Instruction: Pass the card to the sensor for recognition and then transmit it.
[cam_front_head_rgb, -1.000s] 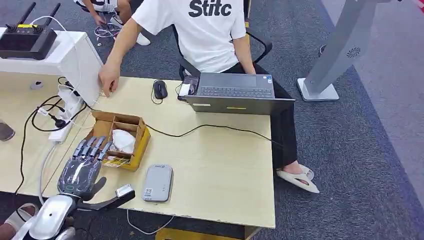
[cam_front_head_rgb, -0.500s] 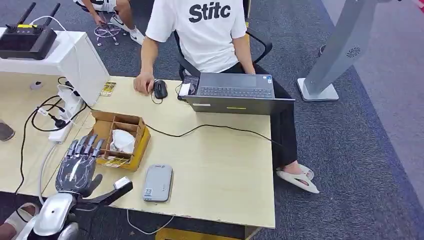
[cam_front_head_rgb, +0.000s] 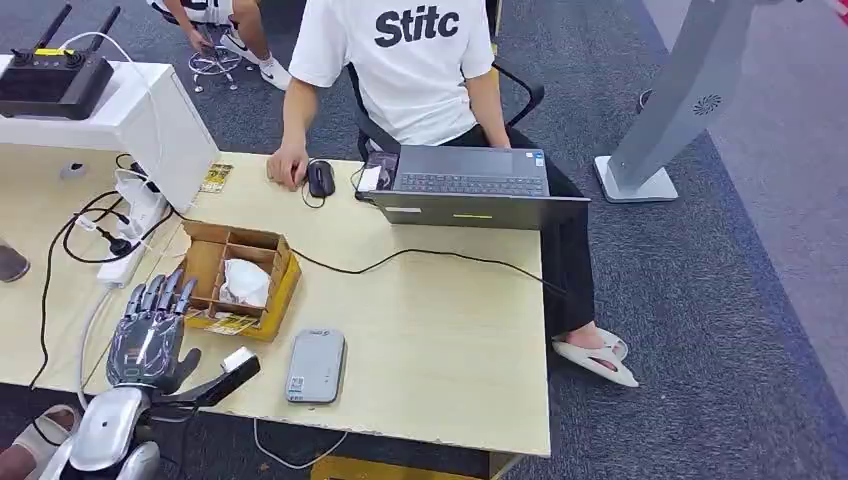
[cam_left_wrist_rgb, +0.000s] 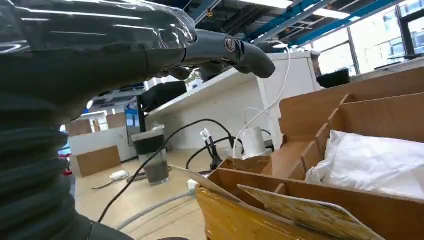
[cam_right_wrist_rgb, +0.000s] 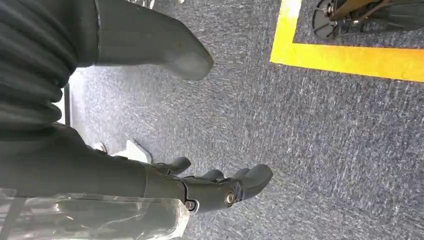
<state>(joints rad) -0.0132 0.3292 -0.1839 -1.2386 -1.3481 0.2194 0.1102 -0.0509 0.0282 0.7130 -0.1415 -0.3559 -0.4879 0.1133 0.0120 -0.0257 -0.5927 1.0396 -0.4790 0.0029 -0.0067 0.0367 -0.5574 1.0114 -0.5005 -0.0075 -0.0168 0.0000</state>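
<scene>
Listing table (cam_front_head_rgb: 440, 330) | box (cam_front_head_rgb: 262, 243) near its left front, card (cam_front_head_rgb: 234, 323) propped at box's front edge | my left hand (cam_front_head_rgb: 150, 330) beside box, fingers spread, holding nothing | my right hand (cam_right_wrist_rgb: 200, 187) over carpet, fingers loosely extended, holding nothing | second card (cam_front_head_rgb: 215, 177) by white cabinet (cam_front_head_rgb: 150, 125)

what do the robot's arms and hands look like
The left arm is glossy silver. The left hand has a clear shiny back cover, dark grey fingers and a ribbed grey wrist cover. The right hand matches: dark fingers, clear cover, ribbed grey cuff.
</scene>
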